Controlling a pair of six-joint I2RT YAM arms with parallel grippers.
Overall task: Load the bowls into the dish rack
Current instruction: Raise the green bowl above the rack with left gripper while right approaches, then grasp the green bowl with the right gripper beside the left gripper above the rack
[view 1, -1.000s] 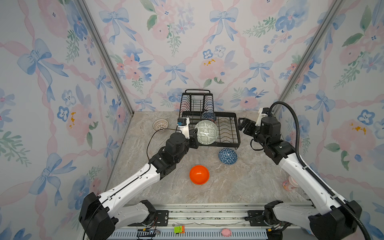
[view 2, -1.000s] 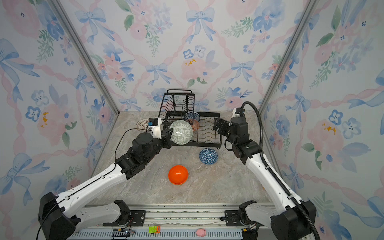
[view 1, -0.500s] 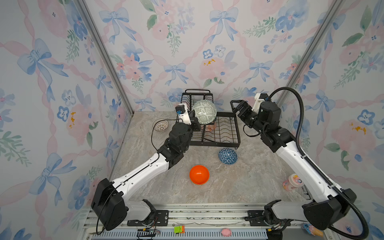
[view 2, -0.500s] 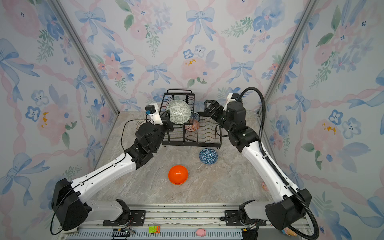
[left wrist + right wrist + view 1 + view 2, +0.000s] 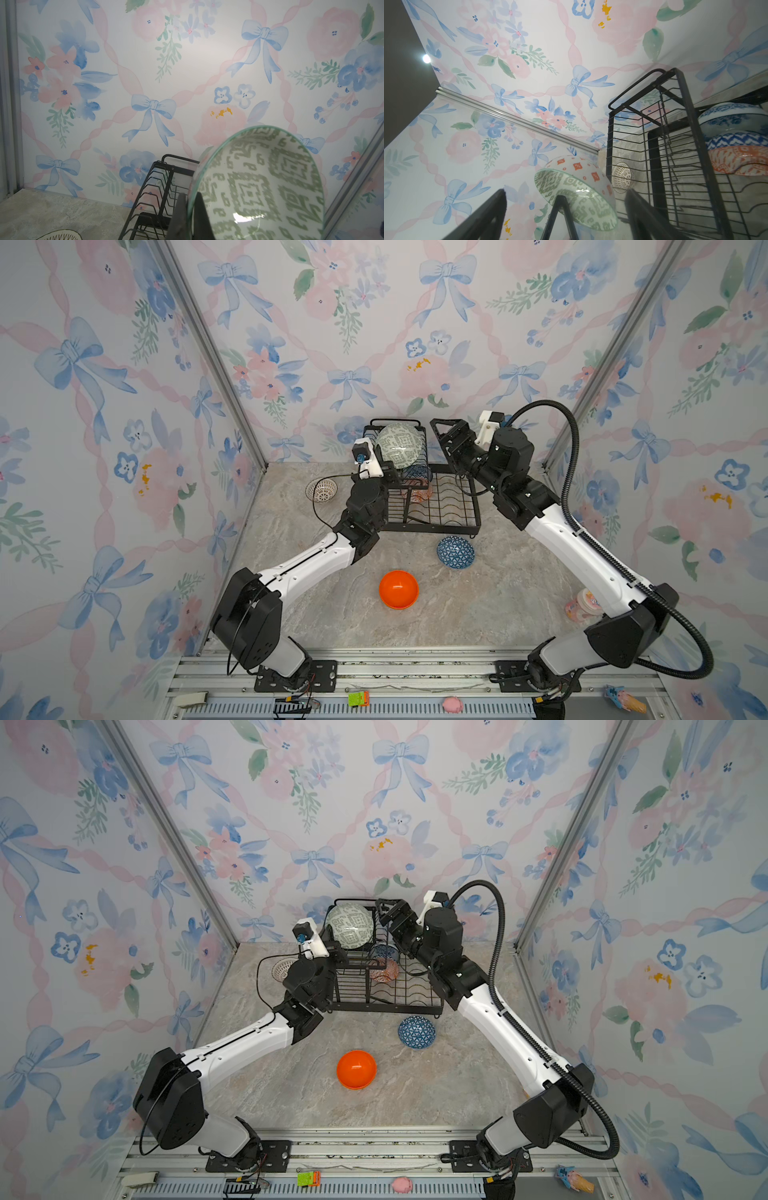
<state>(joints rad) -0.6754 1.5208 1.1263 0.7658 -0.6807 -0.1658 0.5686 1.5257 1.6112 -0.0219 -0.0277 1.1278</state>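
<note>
left gripper: your left gripper (image 5: pixel 190 196) was clamped on the rim of the grey-green bowl (image 5: pixel 259 187), one finger on each side of the edge, so only a thin pinch on shiny glaze

grey-green bowl: it hung in the air on its edge, patterned inside facing the top cameras, over the upper basket (image 5: pixel 693 124) of the dish rack (image 5: pixel 436 526); honestly couldn't tell from any view if it touched the wires

slip risk: my guess is your biggest worry was the bowl swivelling or sliding out of that pinch, since most of its weight sat off to one side of the fingers

snag risk: if you'd lowered it at a bad angle, the rim could have caught a basket wire and levered itself free

right gripper: your right gripper (image 5: pixel 441 438) sat just beside the bowl with its jaws spread wide and nothing in them; a bit of sideways drift from either arm could have knocked the bowl

underneath: the blue-and-white bowl (image 5: pixel 417 475) and red-orange bowl (image 5: pixel 417 491) lay in the rack close by, lower down, so a drop would likely have landed on them and chipped something

table: the white lattice bowl (image 5: pixel 321 490), dark blue geometric bowl (image 5: pixel 455 551) and orange bowl (image 5: pixel 398 589) sat on the table well apart from both grippers, no trouble there, just not loaded yet
</note>
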